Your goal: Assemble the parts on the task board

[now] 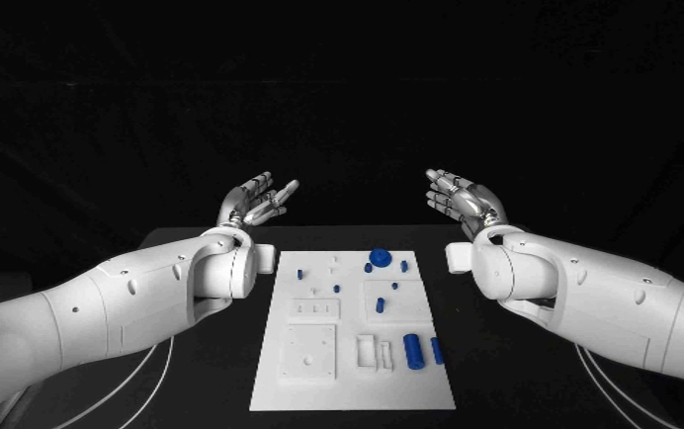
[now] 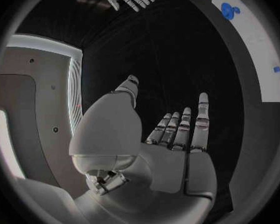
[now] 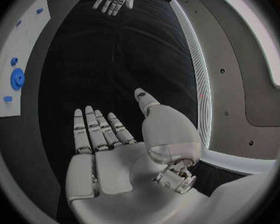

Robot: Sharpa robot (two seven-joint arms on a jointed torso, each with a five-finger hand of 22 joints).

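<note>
Hovering above the far end of the table, the left hand (image 1: 258, 201) is spread wide, palm turned inward, fingers apart and holding nothing; its own wrist view shows the bare palm and straight fingers (image 2: 177, 129). Opposite it, the right hand (image 1: 462, 195) mirrors that pose, fingers splayed and empty, well apart from the left one. Both white arms reach in from the sides of the black table (image 1: 213, 389). Between and below them lies the task board (image 1: 321, 399), a white plate running lengthwise toward the robot. Blue parts rest on it: a round gear-like piece (image 1: 381, 257) near its far end, small pegs (image 1: 300, 274) scattered across the middle, and two larger upright-lying cylinders (image 1: 413, 350) near its right edge, closer to the robot.
</note>
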